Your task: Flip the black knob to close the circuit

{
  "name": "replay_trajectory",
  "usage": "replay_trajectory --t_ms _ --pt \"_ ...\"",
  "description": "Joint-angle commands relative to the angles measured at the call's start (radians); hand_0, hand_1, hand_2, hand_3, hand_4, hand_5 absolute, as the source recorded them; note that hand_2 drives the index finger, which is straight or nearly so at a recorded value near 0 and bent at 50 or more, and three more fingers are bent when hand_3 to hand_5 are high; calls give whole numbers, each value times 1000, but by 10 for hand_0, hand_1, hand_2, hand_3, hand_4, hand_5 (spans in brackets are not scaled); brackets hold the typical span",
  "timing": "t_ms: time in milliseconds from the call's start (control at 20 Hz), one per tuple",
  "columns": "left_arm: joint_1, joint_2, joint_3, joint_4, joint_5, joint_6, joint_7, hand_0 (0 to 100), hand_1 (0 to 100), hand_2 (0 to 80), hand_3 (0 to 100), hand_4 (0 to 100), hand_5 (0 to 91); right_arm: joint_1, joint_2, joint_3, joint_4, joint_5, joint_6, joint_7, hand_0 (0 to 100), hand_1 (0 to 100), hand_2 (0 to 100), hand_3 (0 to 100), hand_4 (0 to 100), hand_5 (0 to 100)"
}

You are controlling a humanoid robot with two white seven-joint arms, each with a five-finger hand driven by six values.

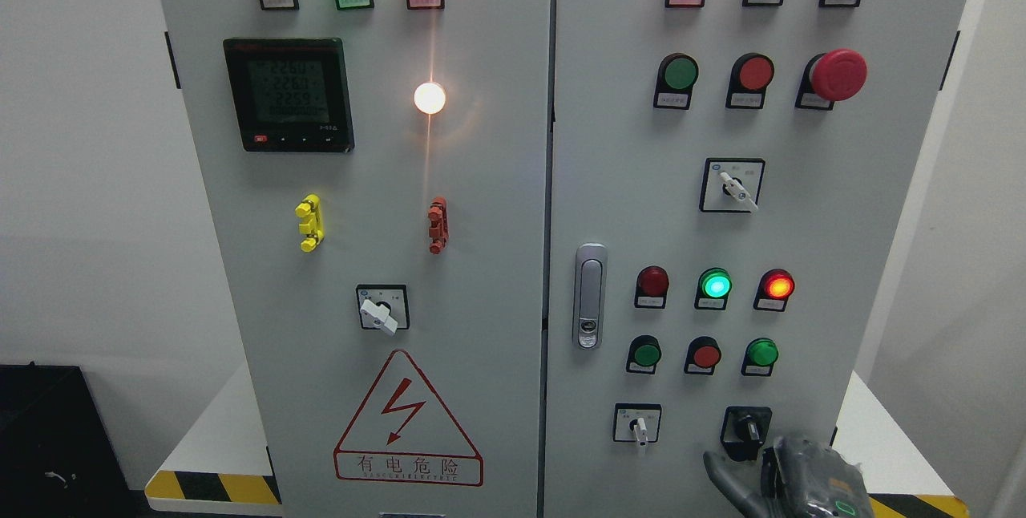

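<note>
A grey electrical cabinet point(497, 277) with two doors filled the head view, standing on a white platform point(216, 430) edged with yellow and black stripes. The left door carried a digital meter point(288, 95), three lit lamps along the top, a bright white lamp point(430, 98), yellow point(309, 223) and red point(437, 225) fittings, a white selector switch point(381, 311) and a red triangular warning label point(407, 422). The right door held rows of red and green buttons and lamps, a red mushroom button point(836, 74), a metal door handle point(590, 296) and two more white selectors. The black knob point(747, 430) sat near the lower right of the right door, its handle roughly upright. The right hand point(789, 474) came in from the bottom right, just below the knob, one dark finger point(721, 476) stretched out beneath it; the fingers seemed loosely apart, gripping nothing.
</note>
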Motion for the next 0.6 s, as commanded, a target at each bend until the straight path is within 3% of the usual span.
replay_trajectory --t_ms 0,200,300,550 --pt "0 0 0 0 0 0 1 120 556 0 0 0 0 47 24 68 -86 0 4 13 0 0 850 1000 897 898" --pt "0 0 0 0 0 0 1 120 556 0 0 0 0 85 24 65 -143 -6 9 4 0 1 778 1000 871 856" --pt "0 0 0 0 0 0 1 120 556 0 0 0 0 114 24 64 -187 -83 19 -2 0 8 709 993 865 806" --pt "0 0 0 0 0 0 1 120 556 0 0 0 0 229 21 65 -301 -403 113 -62 0 25 485 802 736 606"
